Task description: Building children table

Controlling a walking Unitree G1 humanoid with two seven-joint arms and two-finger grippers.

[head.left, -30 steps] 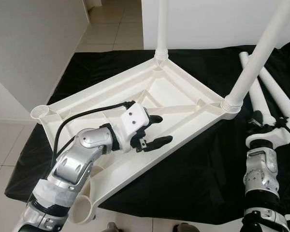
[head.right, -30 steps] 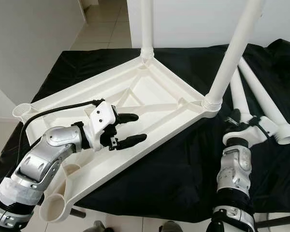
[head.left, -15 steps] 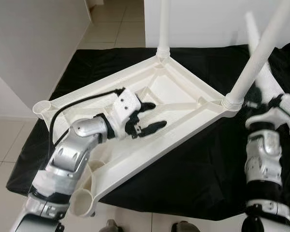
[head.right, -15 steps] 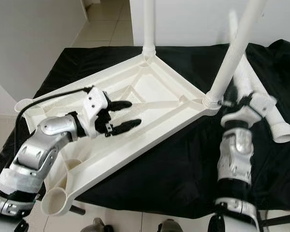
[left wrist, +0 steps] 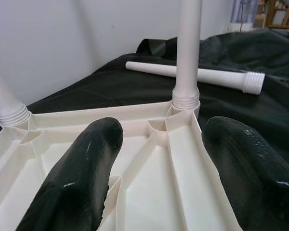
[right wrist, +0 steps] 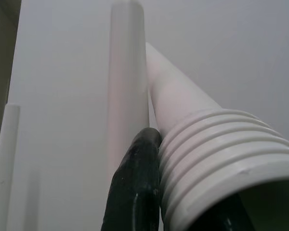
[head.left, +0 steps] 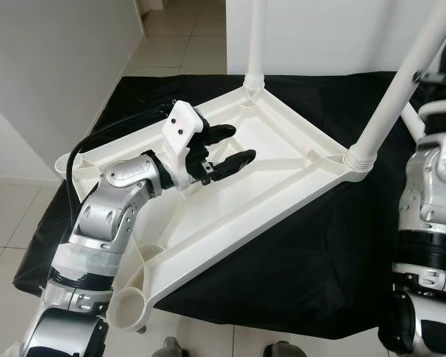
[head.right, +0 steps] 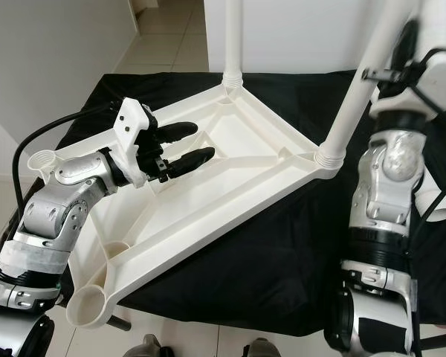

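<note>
Now the right gripper point(right wrist: 149, 192) clamps a white threaded plastic table leg point(right wrist: 192, 139), its long axis slanted; the upturned white plastic tabletop's point(head.left: 230, 216) empty corner sockets point(head.left: 126, 306) lie down-left, beside the open left gripper point(head.left: 227, 147).

— What colour is the tabletop point(head.left: 282, 149)?
— Creamy white, and its legs point(head.left: 390, 100) are white too.
— And the cloth point(head.left: 312, 253) under it?
— All black, no pattern.
— The robot's arms point(head.left: 111, 223)?
— Shiny silver, and the left gripper point(head.left: 224, 147) has black fingers point(left wrist: 82, 178).
— The floor point(head.left: 4, 223)?
— Pale beige tiles.
— The wall point(head.left: 52, 67)?
— Plain white.
</note>
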